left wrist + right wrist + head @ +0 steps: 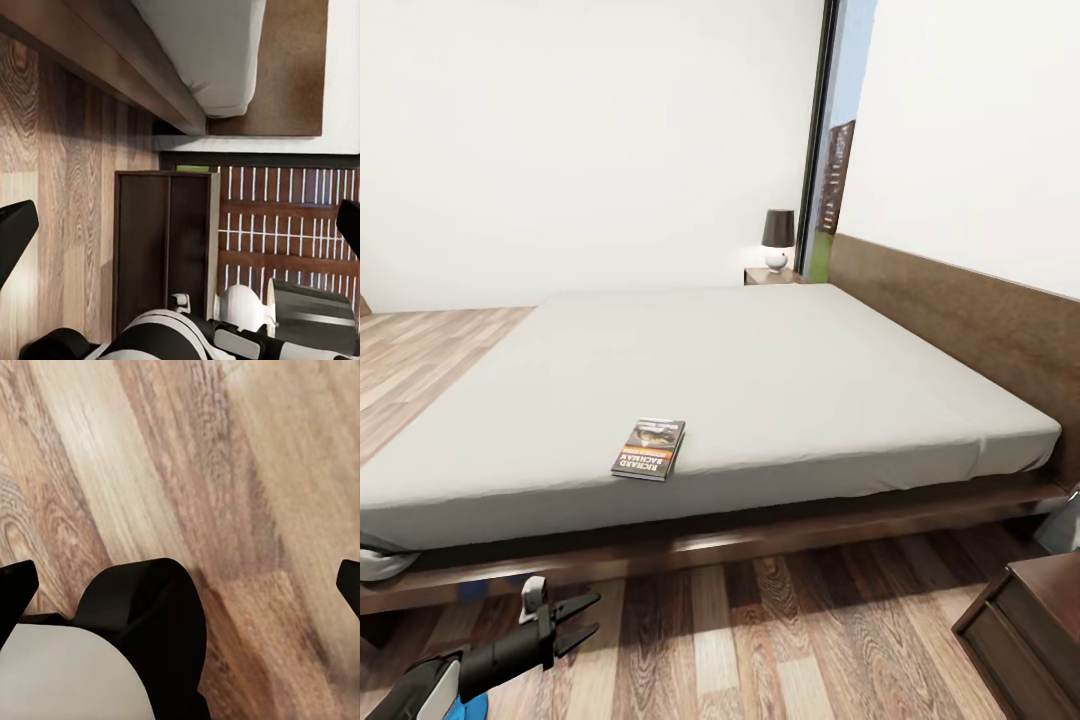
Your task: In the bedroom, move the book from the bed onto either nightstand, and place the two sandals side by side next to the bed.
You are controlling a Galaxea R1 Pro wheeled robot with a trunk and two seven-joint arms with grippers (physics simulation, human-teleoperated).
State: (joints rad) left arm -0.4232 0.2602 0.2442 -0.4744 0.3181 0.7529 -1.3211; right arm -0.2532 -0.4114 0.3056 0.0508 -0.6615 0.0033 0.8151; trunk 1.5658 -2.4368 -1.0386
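The bed (780, 370), a low platform with a dark wooden frame and a plain pale grey mattress, spans most of the head view, its headboard (970, 320) against the right-hand wall. Plank floor (780, 640) runs along its near side. A nightstand (1025, 625) stands at the lower right, just beside the bed's head end; a second nightstand (770, 275) at the far side carries a small dark-shaded lamp (778, 238).

The book (650, 448) lies flat on the mattress, cover up, close to the near edge and well apart from either nightstand. Judged from its look, it is a thin paperback — light, somewhat flexible, with a smooth cover likely to slip. Lying flush on soft bedding, it offers little edge for a finger to get under; a sensible hold is across its short width near the spine, or after sliding it to overhang the mattress edge.

The left hand (582, 620) hovers low over the floor in front of the bed frame, fingers parted and holding nothing. In the right wrist view the right hand (180, 577) points at bare floor, its fingertips far apart at the picture's two sides — wide, nothing between them.

A bright blue patch (465, 708) at the bottom left is part of the left arm.
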